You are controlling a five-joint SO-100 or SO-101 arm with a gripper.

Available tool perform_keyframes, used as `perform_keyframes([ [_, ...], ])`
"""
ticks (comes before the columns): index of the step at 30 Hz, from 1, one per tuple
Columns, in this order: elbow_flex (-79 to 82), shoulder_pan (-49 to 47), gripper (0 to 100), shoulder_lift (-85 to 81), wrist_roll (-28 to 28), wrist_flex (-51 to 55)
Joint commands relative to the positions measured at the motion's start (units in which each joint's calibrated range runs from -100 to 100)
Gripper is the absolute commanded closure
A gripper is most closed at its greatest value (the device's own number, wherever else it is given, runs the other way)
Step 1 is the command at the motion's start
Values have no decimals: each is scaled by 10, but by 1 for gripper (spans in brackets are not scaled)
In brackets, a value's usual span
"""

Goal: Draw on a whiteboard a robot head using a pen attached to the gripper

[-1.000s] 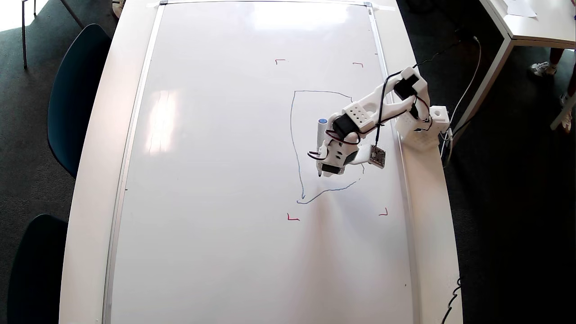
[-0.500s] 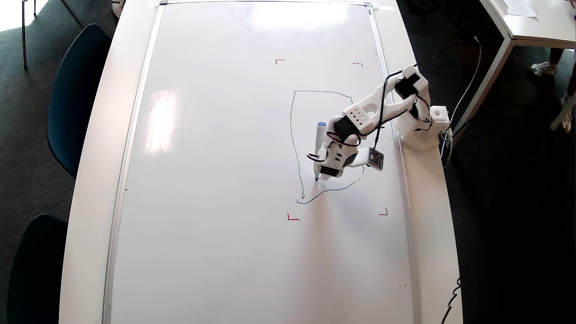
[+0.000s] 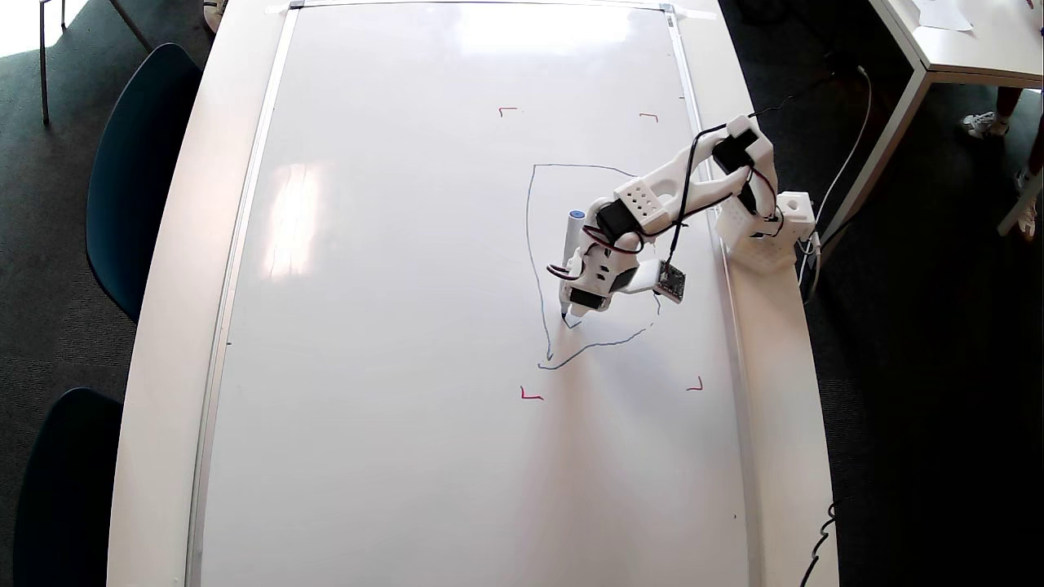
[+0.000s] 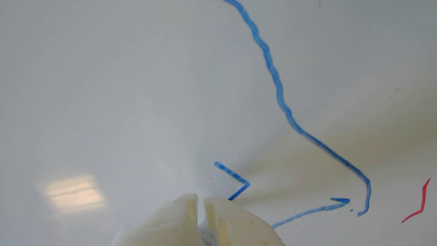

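A: Gripper (image 3: 581, 295) is seen low over the whiteboard (image 3: 391, 269), inside the lower-left part of the outline. In the wrist view the two white fingers (image 4: 177, 218) are nearly together, only a narrow slit left between them. The pen (image 3: 570, 259) is strapped along the gripper's side, not clearly gripped by the jaws, so clamping on it can't be confirmed.

B: Pen contact?

A: Tip appears to be down on the board just below the gripper, at the end of a small fresh angled stroke (image 4: 235, 181). Blue cap end points away, above the gripper in the overhead view.

B: Progress on the robot head (image 3: 571, 261)?

A: Judged early. Outline is mostly laid down: top edge well above the gripper, long wobbly left side just beside it, pointed bottom corner and lower edge below it. Right side is partly hidden under the arm, so closure can't be told. Only one short inner mark is seen at the tip.

B: Left to do?

A: Inner features, presumably eyes and mouth boxes, plus any antenna. None is visible yet. Red corner marks (image 3: 531, 395) are untouched, well outside the stroke.
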Motion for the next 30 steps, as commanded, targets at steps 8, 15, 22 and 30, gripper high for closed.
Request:
perform_keyframes([
  [8,44,29,99,-34,22,0],
  [15,101,25,99,-74,29,27],
  [22,178,17,99,-123,29,24],
  [30,248,-11,99,-171,24,21],
])
